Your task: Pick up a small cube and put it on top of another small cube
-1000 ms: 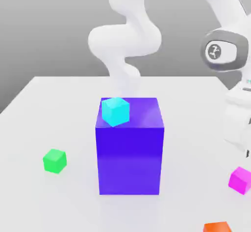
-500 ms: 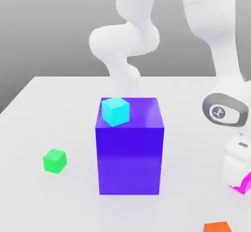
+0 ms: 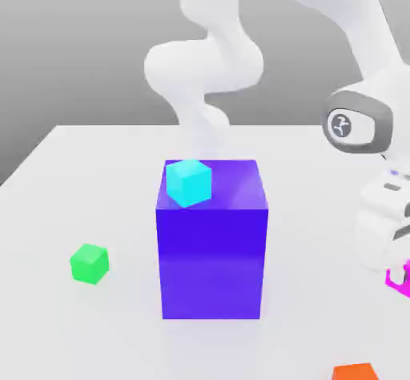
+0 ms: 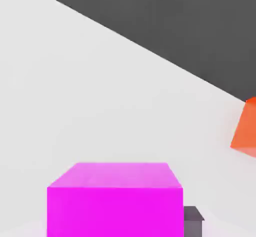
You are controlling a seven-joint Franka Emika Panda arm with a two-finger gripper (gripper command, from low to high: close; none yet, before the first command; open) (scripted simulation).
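Observation:
The small magenta cube (image 3: 400, 284) hangs at the exterior view's right edge, a little above the table, partly cut off by the frame. My gripper (image 3: 398, 274) is shut on it, with the white hand straight above. In the hand view the magenta cube (image 4: 115, 198) looms close, with a dark fingertip (image 4: 192, 220) against its side. The small green cube (image 3: 89, 263) rests on the table far off at the exterior view's left, on the other side of the big blue block.
A tall blue-purple block (image 3: 211, 238) stands mid-table with a cyan cube (image 3: 189, 182) on its top. An orange cube (image 3: 355, 372) lies near the front edge, below the gripper; it also shows as the orange cube (image 4: 246, 131) in the hand view.
The hand dropped onto the magenta cube, closed on it, and has now risen; the cube sits slightly higher than before. The other cubes have not moved.

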